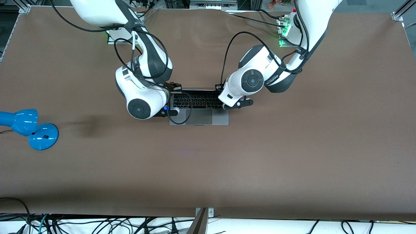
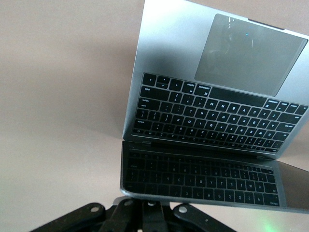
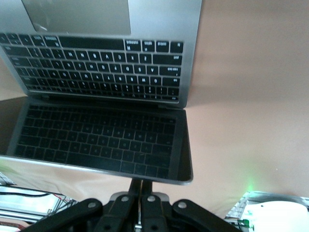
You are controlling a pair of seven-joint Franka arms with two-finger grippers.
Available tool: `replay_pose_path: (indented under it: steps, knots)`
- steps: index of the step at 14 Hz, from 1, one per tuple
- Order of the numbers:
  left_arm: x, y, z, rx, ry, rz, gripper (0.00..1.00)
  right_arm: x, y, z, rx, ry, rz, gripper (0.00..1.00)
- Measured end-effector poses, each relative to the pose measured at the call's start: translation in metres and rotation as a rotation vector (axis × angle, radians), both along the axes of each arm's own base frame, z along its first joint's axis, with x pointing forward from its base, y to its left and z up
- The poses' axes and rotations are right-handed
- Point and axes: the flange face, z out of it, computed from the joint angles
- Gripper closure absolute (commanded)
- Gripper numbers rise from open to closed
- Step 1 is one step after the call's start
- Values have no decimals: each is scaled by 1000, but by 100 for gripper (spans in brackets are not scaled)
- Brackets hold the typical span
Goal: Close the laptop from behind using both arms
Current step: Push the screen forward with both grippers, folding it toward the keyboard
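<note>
The grey laptop (image 1: 199,114) stands open in the middle of the table, keyboard and trackpad facing the front camera. Its dark screen (image 2: 203,179) mirrors the keys. My left gripper (image 1: 218,87) is at the lid's top edge toward the left arm's end. In the left wrist view its shut fingers (image 2: 154,212) go under the lid's rim, which hides their tips. My right gripper (image 1: 175,87) is at the lid's other top corner. There too, shut fingers (image 3: 140,186) run up against the lid's outer face (image 3: 101,140), their tips hidden by the rim.
A blue desk lamp (image 1: 29,128) lies near the table's edge at the right arm's end. A black cable loop (image 1: 182,113) from the right arm hangs over the laptop's palm rest. Loose cables (image 1: 97,224) run along the table's near edge.
</note>
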Motion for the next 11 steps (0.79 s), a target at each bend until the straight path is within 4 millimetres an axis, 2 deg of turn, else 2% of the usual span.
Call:
replay_pose_path:
  steps: [5, 11]
  knots:
    - [15, 6, -6, -5, 1, 25, 100, 11, -3, 0, 11, -46, -8, 94]
    - [28, 15, -28, 35, -15, 8, 100, 22, -1, -14, 24, -94, -8, 94]
